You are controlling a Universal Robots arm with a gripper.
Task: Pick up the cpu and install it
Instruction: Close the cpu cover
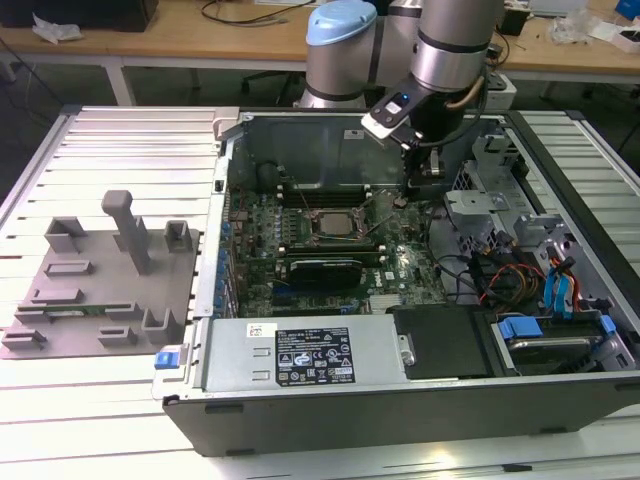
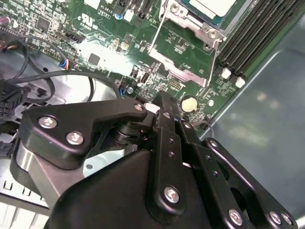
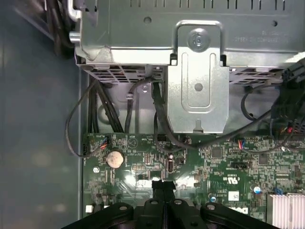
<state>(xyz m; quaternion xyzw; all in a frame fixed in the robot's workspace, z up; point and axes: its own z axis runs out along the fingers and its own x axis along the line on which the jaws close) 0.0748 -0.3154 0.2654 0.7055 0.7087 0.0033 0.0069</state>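
One robot arm point(image 1: 455, 45), one gripper point(image 3: 163, 184), one computer case point(image 1: 400, 412), one motherboard point(image 1: 405, 262), one cpu point(image 2: 214, 5), one grey fixture point(image 1: 90, 300).

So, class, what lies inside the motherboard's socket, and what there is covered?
In the second wrist view, the pale silver cpu lies inside the metal frame of the socket. The cpu covers the socket's contacts and its own underside, so those cannot be seen.

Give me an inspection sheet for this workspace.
Surface: white slatted table carrying an open computer case.
Job's things: cpu lies within the motherboard's socket frame.
Clutter: grey fixture plate at the exterior view's left.
Grippers: claw shut, nothing seen in it, over the motherboard near a coin battery.
Cables: black leads hang loose by the board.
Surroundings: wooden benches behind.
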